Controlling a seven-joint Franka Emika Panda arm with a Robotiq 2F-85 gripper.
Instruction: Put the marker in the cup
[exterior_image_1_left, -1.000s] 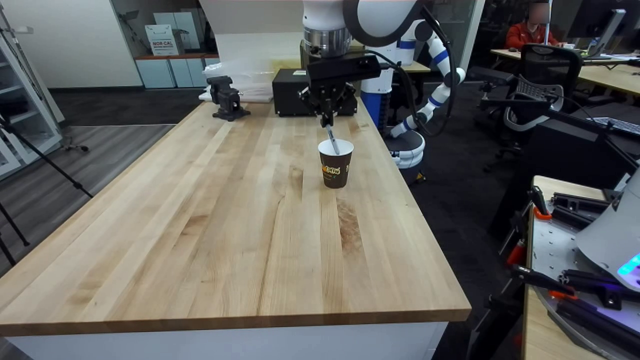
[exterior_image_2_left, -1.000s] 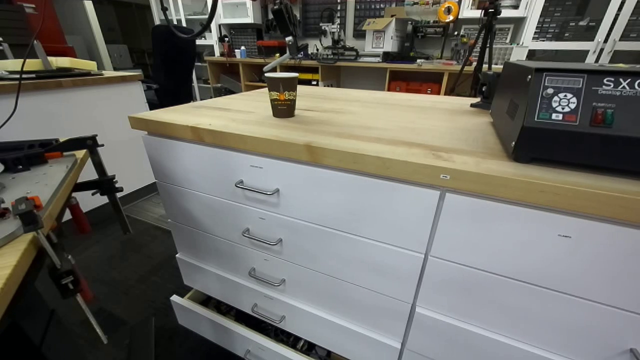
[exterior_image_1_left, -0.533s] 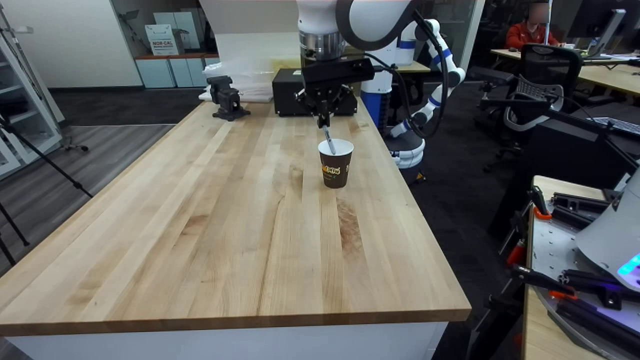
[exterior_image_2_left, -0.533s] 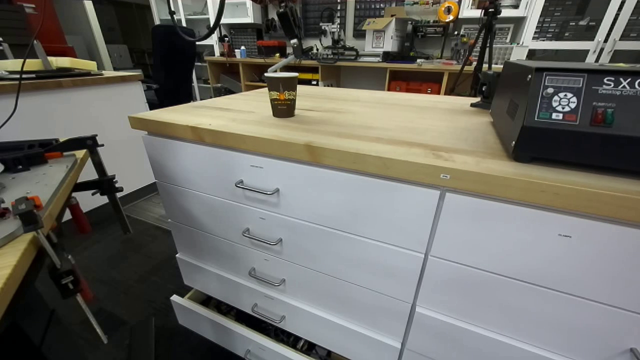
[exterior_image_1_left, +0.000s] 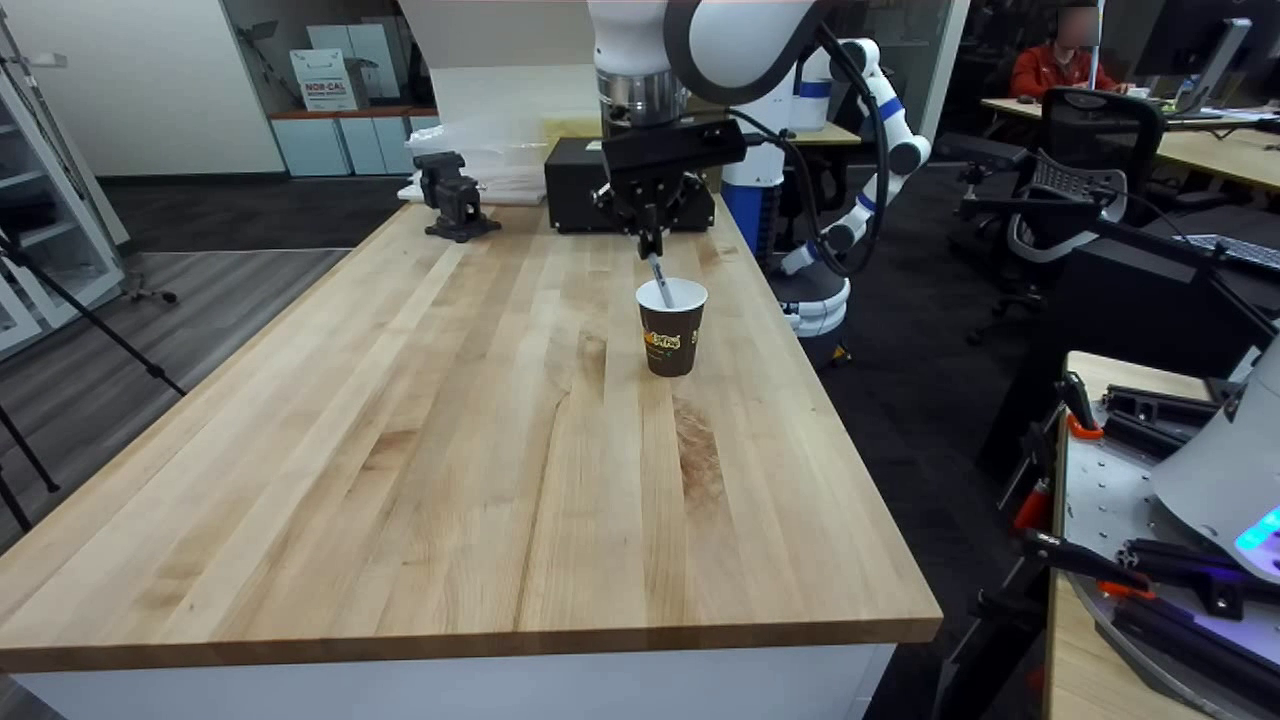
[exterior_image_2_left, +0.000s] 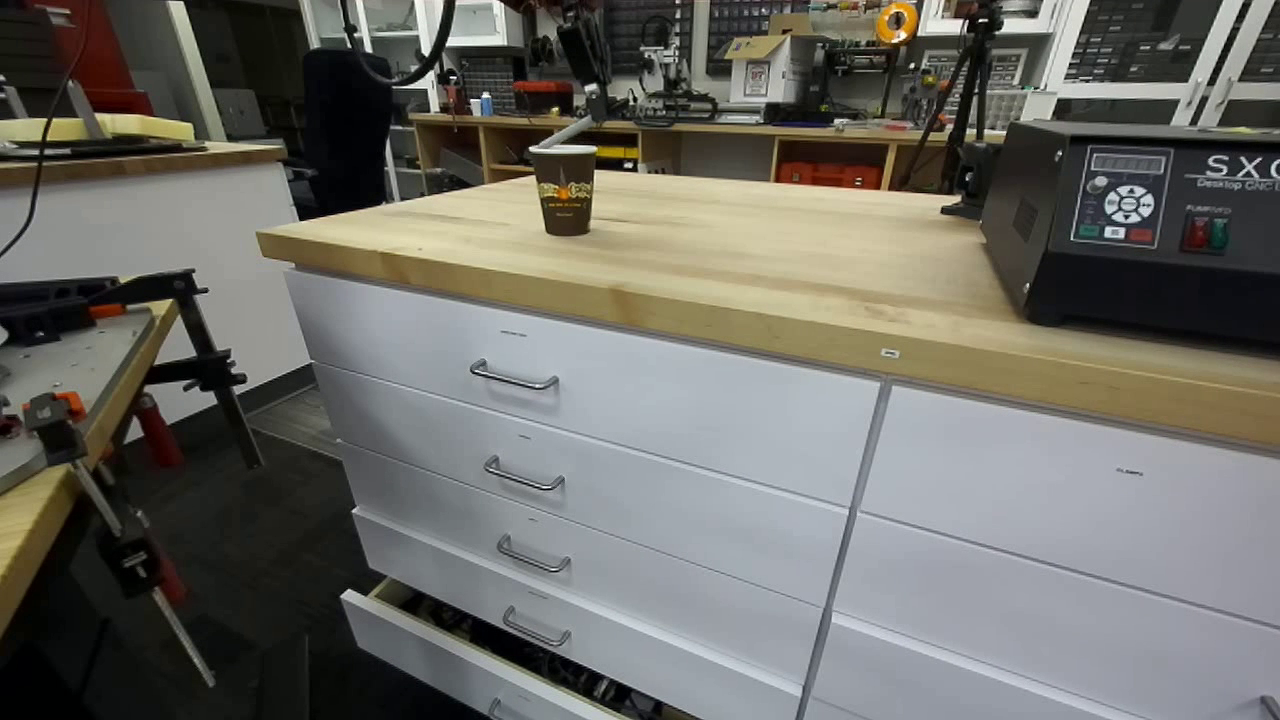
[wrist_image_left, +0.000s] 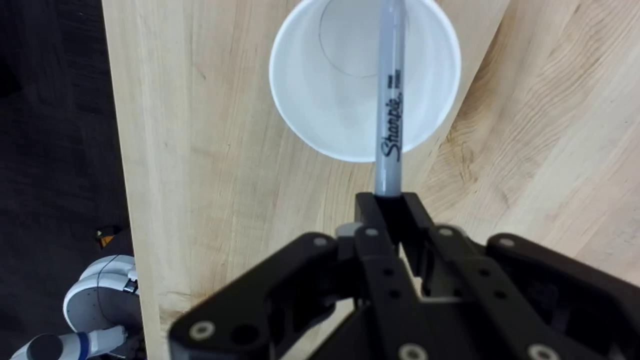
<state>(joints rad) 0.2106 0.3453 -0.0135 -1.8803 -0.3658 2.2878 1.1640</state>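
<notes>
— Fingers (wrist_image_left: 369, 210), lower middle of the wrist view, are pinching the marker (wrist_image_left: 391, 110) at its upper end; the gripper (wrist_image_left: 390, 199) is thus holding its load, with nothing being released

— And where is the marker lying relative to the cup (exterior_image_1_left: 672, 340)?

— Slantwise over its mouth; in the upper middle of the wrist view the shaft, lettered "Sharpie", is spanning the white interior and running out at the frame's top edge; in an exterior view the lower end (exterior_image_1_left: 665, 295) is showing against the mouth, near the frame's centre; in an exterior view the same end (exterior_image_2_left: 545, 142) is appearing at the left of the cup's top, about level with the rim (wrist_image_left: 350, 158); whether it is dipping inside or touching, one cannot tell

— Which step are we seeing?

— Insertion, judged to be at alignment: the cup is standing upright on the table (exterior_image_1_left: 450, 450), and release is not yet happening

— What is the next move calling for?

— Probably parting fingers, to let the marker drop into the cup; releasing at this slant would be risking a snag on the rim, or a presumably light cup tipping
</notes>
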